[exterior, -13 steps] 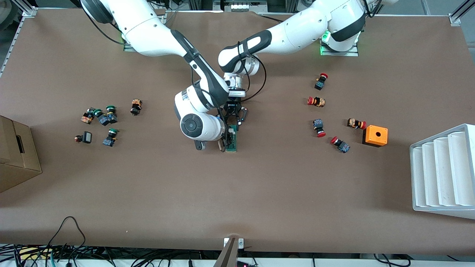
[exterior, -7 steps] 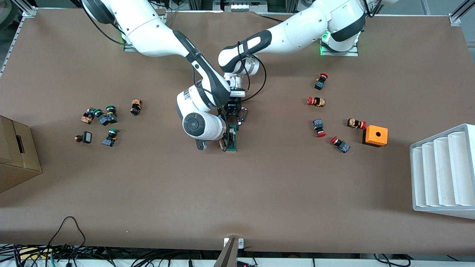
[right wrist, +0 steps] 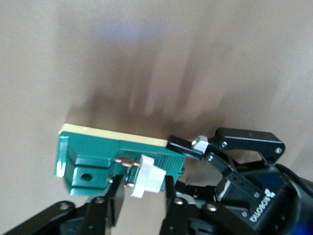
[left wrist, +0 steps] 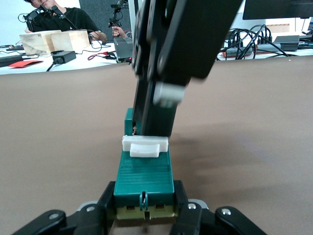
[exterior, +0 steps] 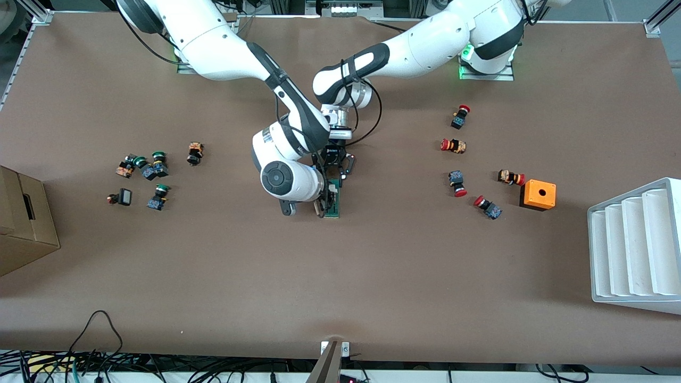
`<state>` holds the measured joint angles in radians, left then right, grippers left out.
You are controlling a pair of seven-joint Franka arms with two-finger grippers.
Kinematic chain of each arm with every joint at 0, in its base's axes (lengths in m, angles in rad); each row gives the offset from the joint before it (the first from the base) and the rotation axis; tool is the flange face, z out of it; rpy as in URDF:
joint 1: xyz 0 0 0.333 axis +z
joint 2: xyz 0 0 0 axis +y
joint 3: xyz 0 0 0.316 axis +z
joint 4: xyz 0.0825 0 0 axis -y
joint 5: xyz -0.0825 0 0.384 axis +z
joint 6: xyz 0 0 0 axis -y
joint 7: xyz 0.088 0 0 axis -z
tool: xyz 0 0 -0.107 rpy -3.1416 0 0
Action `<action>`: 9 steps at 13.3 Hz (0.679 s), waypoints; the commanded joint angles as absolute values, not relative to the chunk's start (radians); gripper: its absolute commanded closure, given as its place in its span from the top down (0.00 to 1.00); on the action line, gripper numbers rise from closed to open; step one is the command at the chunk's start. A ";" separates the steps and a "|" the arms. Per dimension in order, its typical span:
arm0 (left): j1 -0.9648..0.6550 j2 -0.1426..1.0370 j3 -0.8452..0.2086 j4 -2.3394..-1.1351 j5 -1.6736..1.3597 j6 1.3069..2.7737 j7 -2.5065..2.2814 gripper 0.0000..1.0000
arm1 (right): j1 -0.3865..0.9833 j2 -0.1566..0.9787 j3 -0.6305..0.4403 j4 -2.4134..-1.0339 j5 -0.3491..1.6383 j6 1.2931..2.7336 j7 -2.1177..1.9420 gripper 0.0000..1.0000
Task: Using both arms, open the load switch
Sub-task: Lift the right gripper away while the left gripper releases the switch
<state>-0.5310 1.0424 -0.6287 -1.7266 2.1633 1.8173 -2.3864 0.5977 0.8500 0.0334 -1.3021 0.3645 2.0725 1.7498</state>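
Robotics lab — aluminium-framed table [exterior: 612,80], cable tangle [exterior: 80,364], monitors, seated person [left wrist: 61,17]

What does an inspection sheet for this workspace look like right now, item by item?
Surface: brown table, flat.
Job's things: load switch lying mid-table, white piece on top.
Clutter: green-capped buttons toward the right arm's end; red-capped buttons and orange box toward the left arm's end.
Grippers: left gripper shut on the load switch's end; right gripper at the white piece, fingers either side.
Cables: bundle along the table's near edge.
Surroundings: cardboard box, white tray.
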 commanded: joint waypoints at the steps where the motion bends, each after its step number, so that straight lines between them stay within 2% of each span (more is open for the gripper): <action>1: -0.538 1.106 -0.609 -1.637 2.198 1.882 -2.368 0.02 | 0.568 0.815 0.032 -1.229 0.348 1.968 1.730 0.83; 3: -0.537 1.101 -0.609 -1.638 2.194 1.882 -2.368 0.08 | 0.533 0.755 0.029 -1.235 0.347 1.944 1.654 0.85; 4: -0.531 1.097 -0.611 -1.638 2.194 1.882 -2.367 0.45 | 0.516 0.718 0.028 -1.252 0.342 1.922 1.599 0.94; 5: -0.520 1.088 -0.617 -1.647 2.194 1.882 -2.362 0.99 | 0.491 0.681 0.028 -1.268 0.338 1.896 1.524 0.95; 6: -0.509 1.071 -0.621 -1.657 2.186 1.882 -2.362 1.00 | 0.471 0.634 0.028 -1.299 0.327 1.866 1.431 0.99; 9: -0.499 1.000 -0.629 -1.700 2.113 1.888 -2.343 1.00 | 0.382 0.499 0.028 -1.403 0.285 1.842 1.139 0.99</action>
